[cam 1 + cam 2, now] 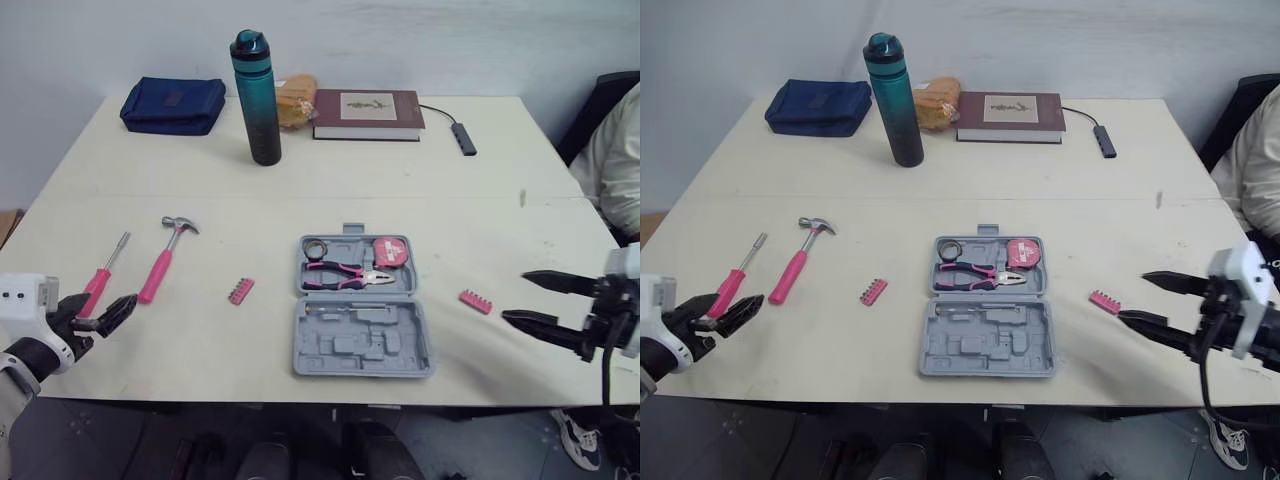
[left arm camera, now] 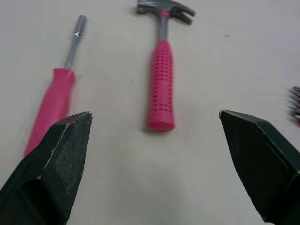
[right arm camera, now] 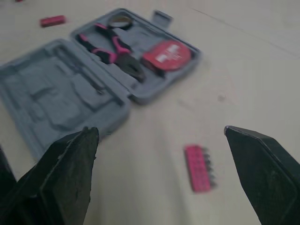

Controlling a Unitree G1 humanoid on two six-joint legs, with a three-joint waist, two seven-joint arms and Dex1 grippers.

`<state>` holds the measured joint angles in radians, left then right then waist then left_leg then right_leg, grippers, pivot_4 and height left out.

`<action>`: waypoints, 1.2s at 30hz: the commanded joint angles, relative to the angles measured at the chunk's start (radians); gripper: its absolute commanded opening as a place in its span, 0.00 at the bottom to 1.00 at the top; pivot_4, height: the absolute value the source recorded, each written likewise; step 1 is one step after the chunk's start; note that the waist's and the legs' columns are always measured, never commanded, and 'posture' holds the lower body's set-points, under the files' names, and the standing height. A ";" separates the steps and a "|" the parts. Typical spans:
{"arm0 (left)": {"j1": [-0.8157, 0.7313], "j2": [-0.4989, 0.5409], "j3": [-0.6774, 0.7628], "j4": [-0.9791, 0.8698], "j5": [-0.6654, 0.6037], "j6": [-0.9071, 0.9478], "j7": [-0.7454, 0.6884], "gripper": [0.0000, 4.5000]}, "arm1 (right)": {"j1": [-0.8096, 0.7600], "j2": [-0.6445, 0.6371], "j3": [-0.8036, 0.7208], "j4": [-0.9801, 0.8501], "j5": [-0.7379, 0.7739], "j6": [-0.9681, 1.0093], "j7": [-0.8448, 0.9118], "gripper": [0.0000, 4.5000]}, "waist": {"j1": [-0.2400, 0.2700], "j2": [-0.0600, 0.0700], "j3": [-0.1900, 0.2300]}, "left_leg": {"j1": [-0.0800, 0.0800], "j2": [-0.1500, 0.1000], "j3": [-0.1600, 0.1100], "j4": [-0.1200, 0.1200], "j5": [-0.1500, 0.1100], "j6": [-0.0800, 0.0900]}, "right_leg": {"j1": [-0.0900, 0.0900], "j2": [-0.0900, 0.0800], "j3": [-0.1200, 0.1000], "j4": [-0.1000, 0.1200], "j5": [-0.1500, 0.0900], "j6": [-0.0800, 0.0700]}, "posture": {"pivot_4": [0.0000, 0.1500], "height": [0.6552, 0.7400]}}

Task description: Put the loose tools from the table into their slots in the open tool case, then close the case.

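Across the head views I see the case (image 1: pixel 400 350) lying open near the front middle of the table (image 1: pixel 430 170). The pliers (image 1: pixel 345 275) and tape measure (image 1: pixel 390 250) sit in its far half beside a dark ring (image 1: pixel 315 247) I can't identify, and the near half's slot shapes are hard to read. The hammer (image 1: pixel 165 260) and screwdriver (image 1: pixel 103 272) lie side by side well left of the case. The left bit strip (image 1: pixel 241 291) lies between them and the case, and the right bit strip (image 1: pixel 475 301) lies just right of it. My left gripper (image 1: pixel 110 305) hangs spread wide at the screwdriver's handle end, covering it, so I can't tell whether they touch. My right gripper (image 1: pixel 513 296) is spread wide too, near the right bit strip, holding nothing. A bottle (image 1: pixel 258 95), book (image 1: pixel 367 112) and pouch (image 1: pixel 172 105) stand along the far edge, and a person (image 1: pixel 620 160) is cut off at the right border. On the left wrist view the fingers (image 2: pixel 61 154) stand far apart with the hammer's handle between them farther on. One finger partly hides the screwdriver's handle, and a pink blur at the frame edge may be the left bit strip. On the right wrist view the fingers (image 3: pixel 262 164) stand far apart with the right bit strip between them. The case lies beyond, its near corner hidden by a finger.
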<state>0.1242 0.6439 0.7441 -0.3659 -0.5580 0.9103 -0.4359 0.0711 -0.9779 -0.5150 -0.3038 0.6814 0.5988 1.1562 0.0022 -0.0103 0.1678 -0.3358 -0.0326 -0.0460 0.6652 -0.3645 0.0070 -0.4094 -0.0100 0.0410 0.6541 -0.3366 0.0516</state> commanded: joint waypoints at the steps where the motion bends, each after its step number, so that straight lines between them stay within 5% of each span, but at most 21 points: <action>1: -0.065 0.036 -0.075 0.057 0.037 -0.043 0.006 0.98 | -0.143 -0.007 0.100 -0.141 0.120 0.064 -0.024 1.00 | 0.001 0.001 0.001 | 0.000 0.000 0.000 0.001 0.000 0.000 | 0.000 -0.001 0.000 0.000 0.000 0.000 | 1.00 1.00; 10: -0.235 0.127 -0.290 0.333 0.139 -0.149 -0.079 0.98 | -0.454 0.072 0.317 -0.249 0.259 0.158 -0.105 1.00 | 0.003 -0.001 0.004 | -0.006 0.000 -0.002 0.001 0.003 -0.005 | -0.003 -0.001 -0.002 -0.003 0.000 0.000 | 1.00 1.00; 19: -0.394 0.102 -0.427 0.533 0.195 -0.222 -0.118 0.98 | -0.513 0.096 0.359 -0.269 0.284 0.170 -0.146 1.00 | 0.018 -0.002 0.003 | -0.023 0.000 -0.002 0.011 0.003 -0.006 | -0.019 -0.002 -0.004 0.002 0.000 0.000 | 1.00 1.00; 22: -0.403 0.097 -0.444 0.579 0.216 -0.247 -0.118 0.81 | -0.517 0.098 0.369 -0.262 0.254 0.146 -0.149 1.00 | 0.021 -0.002 0.003 | -0.024 0.000 -0.002 0.015 0.003 -0.005 | -0.019 -0.002 -0.004 0.005 0.000 0.000 | 1.00 1.00; 30: -0.382 0.116 -0.399 0.526 0.196 -0.291 -0.159 0.11 | -0.516 0.096 0.370 -0.250 0.251 0.128 -0.138 1.00 | 0.021 -0.002 0.003 | -0.023 0.000 -0.002 0.015 0.003 -0.004 | -0.018 -0.002 -0.004 0.005 0.001 0.000 | 1.00 1.00; 36: -0.281 0.212 -0.416 0.110 0.105 -0.214 -0.290 0.11 | -0.411 0.019 0.300 -0.257 0.267 0.153 -0.092 1.00 | 0.023 -0.005 0.005 | -0.026 0.000 -0.002 0.016 0.002 -0.003 | -0.020 -0.002 -0.004 0.004 0.001 0.000 | 1.00 1.00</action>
<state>-0.1467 0.8187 0.3246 -0.1022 -0.3937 0.6807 -0.6749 -0.3522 -0.9322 -0.1620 -0.5420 0.9310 0.7485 1.0403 0.0252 -0.0153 0.1727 -0.3637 -0.0328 -0.0489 0.6814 -0.3625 0.0038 -0.4293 -0.0122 0.0361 0.6583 -0.3359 0.0520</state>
